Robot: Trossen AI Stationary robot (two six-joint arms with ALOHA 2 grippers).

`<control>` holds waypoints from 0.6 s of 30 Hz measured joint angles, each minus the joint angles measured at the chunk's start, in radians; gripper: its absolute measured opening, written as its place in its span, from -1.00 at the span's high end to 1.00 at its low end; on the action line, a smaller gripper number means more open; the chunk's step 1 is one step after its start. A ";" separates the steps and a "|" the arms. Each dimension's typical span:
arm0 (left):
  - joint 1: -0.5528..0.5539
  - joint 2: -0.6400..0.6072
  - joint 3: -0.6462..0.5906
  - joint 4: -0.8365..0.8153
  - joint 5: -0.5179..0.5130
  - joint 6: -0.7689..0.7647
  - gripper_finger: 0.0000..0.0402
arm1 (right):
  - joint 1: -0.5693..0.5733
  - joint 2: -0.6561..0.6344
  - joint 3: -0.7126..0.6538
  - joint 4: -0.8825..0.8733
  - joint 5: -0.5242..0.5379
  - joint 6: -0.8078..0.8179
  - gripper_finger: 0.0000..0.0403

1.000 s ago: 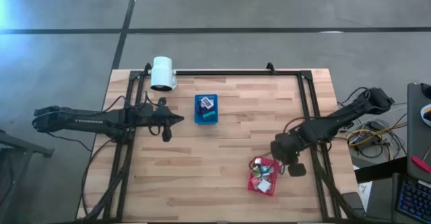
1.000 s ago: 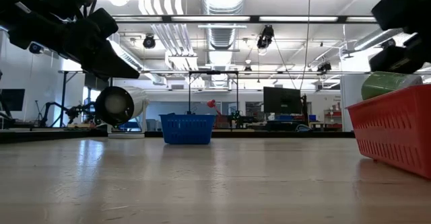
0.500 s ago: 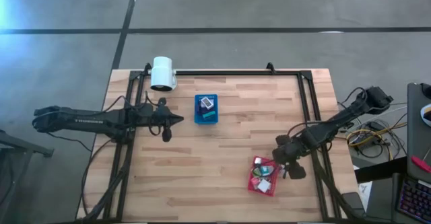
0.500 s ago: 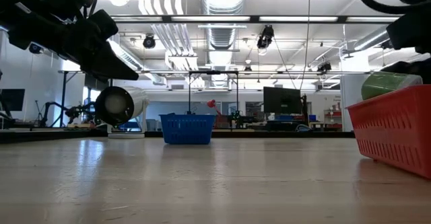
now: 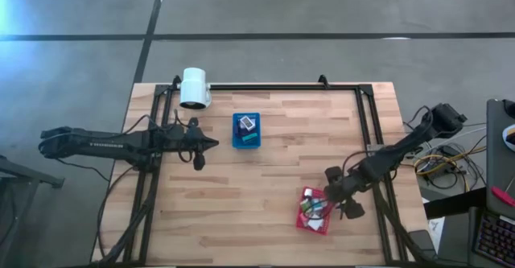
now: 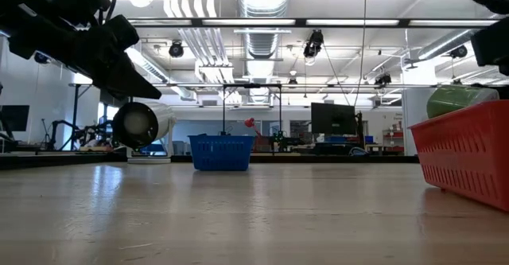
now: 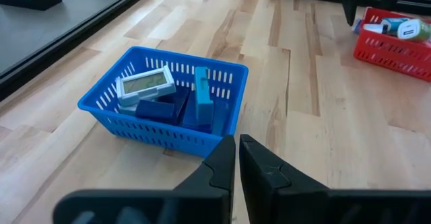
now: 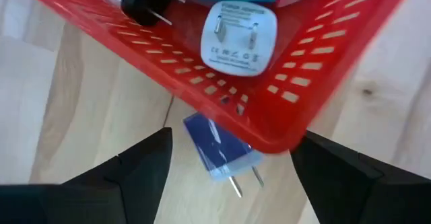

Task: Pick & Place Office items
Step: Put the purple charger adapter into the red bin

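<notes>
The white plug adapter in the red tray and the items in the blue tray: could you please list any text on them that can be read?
White plug adapter in the red tray: "CE" in the row of marks below its prongs; the printed lines above them are too blurred to read.
Calculator-like item in the blue tray: pale display, no legible digits.
Blue plug adapter on the table beside the red tray: no text visible.
No other readable text in any view.

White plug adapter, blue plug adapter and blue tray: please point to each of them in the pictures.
white plug adapter (image 8: 239, 29), right wrist view, on its pronged face.
blue plug adapter (image 8: 217, 146), right wrist view, on its blue body.
blue tray (image 7: 165, 131), left wrist view, on its near wall.
</notes>
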 joint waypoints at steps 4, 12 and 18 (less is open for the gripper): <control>0.000 0.000 0.000 0.000 0.000 0.000 0.86 | 0.017 0.053 0.000 0.014 0.032 0.000 -0.39; 0.000 0.000 0.000 0.000 0.000 0.000 0.86 | 0.018 0.144 0.009 0.047 0.040 0.000 -0.22; 0.000 0.000 0.000 0.000 0.000 0.000 0.86 | 0.020 0.119 0.009 -0.001 0.006 0.059 0.12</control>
